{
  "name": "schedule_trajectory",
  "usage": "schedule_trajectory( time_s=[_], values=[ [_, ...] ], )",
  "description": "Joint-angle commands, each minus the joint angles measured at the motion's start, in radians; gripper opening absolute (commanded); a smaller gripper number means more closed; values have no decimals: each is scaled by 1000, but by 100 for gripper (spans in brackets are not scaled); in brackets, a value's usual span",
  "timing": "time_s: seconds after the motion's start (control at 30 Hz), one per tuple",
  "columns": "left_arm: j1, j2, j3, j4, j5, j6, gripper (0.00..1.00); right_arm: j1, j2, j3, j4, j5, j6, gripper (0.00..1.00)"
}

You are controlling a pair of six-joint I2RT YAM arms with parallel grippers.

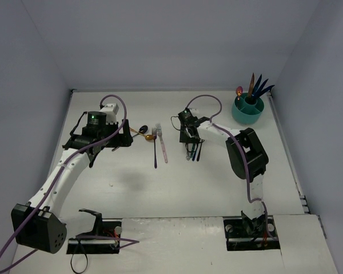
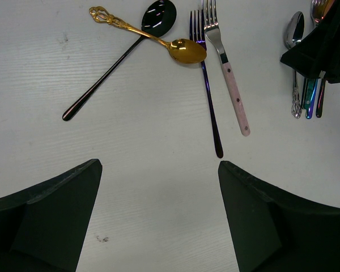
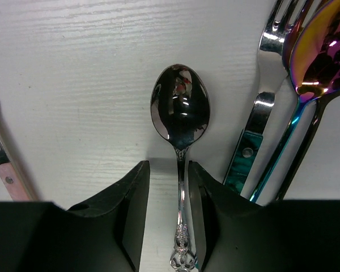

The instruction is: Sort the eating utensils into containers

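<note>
My right gripper is low over the table with its jaws open a little and straddling the handle of a silver spoon that lies flat; a gap shows on the left side of the handle. Beside the spoon lie a teal-handled fork and an iridescent spoon. My left gripper is open and empty above bare table, short of a gold spoon, a black spoon, a dark blue fork and a pink-handled fork. The teal caddy stands at the back right and holds several utensils.
The table's walls close in at the back and both sides. The right arm's elbow rises between the utensil group and the caddy. A pink fork handle lies at the left edge of the right wrist view.
</note>
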State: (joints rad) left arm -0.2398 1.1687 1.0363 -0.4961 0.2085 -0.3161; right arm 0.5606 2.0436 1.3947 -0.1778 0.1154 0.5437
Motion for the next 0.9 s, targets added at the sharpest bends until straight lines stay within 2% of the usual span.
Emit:
schedule_trajectory(
  time_s=[0.0,0.13,0.17,0.37,0.57,0.87],
  values=[
    [8,-12,47,28,5,-5,82,4,12,30,-8,4,-14,22],
    [8,-10,47,28,2,-5,82,4,-8,45,-8,13,-23,2],
    [8,-10,47,28,1,-5,82,4,-17,53,-8,16,-27,0],
    [7,-9,45,28,1,-5,82,-6,-106,122,-6,53,-78,0],
    [8,-11,47,29,2,-6,82,-93,-230,156,11,104,-180,0],
    [8,-21,47,31,5,-9,82,-333,-363,84,384,152,-396,0]
  ],
)
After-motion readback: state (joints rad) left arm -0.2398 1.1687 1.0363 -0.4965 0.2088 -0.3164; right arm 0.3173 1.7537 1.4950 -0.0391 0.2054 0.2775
